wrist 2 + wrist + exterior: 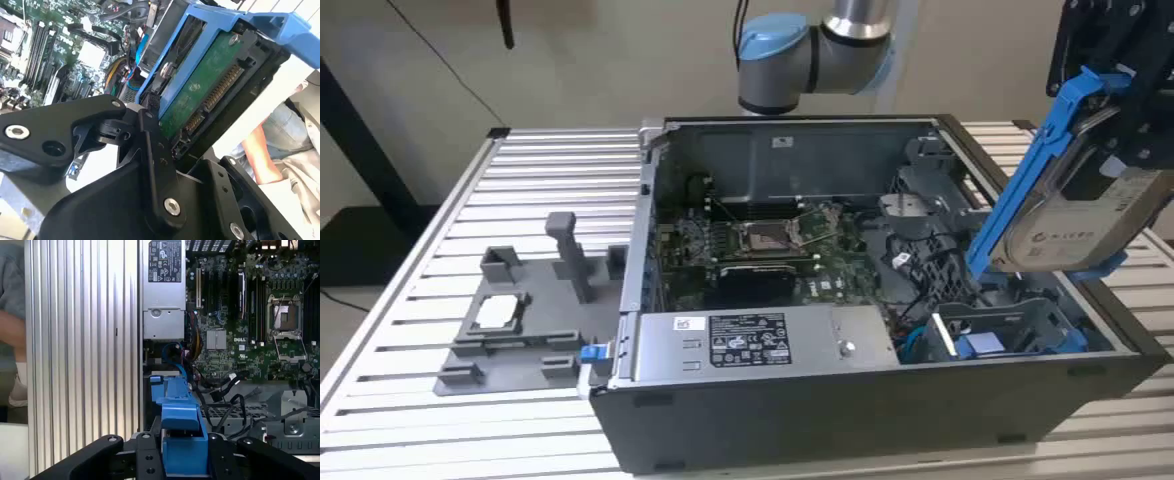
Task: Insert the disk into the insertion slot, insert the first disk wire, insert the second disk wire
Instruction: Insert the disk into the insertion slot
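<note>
My pincer (pixel 182 460) is clamped on the disk (pixel 1061 215) by its blue carrier. I hold it steeply tilted in the air, above the insertion slot (pixel 1041 312) and apart from it, at the near corner of the open computer case (pixel 854 420) on the exterior view's right. I judge the first step is in hand, with the drive not yet seated. It calls for levelling the drive square with the cage. The case stands on a slatted aluminium table (pixel 547 180). A grey fixture (pixel 520 320) lies on the exterior view's left, and a person's arm (pixel 260 150) is near.
</note>
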You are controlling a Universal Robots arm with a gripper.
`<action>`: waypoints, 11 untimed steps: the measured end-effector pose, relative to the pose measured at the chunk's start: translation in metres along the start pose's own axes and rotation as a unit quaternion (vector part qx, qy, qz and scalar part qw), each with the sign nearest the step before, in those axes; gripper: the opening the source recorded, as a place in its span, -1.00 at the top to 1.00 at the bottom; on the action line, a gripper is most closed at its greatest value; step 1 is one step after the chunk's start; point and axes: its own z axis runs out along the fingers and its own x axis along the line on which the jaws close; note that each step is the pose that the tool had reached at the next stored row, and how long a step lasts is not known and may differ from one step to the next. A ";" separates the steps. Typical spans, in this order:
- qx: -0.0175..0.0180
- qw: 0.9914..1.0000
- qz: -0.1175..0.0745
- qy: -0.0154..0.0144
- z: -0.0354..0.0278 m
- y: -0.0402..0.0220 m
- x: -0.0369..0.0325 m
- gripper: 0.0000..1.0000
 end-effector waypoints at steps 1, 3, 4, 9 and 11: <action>0.000 1.000 0.000 0.000 0.0000 0.0000 0.0000 0.35; 0.000 1.000 0.000 0.001 0.0000 0.0000 0.0001 0.35; 0.000 1.000 0.000 0.001 0.0001 0.0000 0.0000 0.35; 0.000 1.000 0.000 0.001 0.0031 -0.0001 0.0000 0.35; 0.000 1.000 0.000 0.001 0.0058 -0.0002 0.0000 0.35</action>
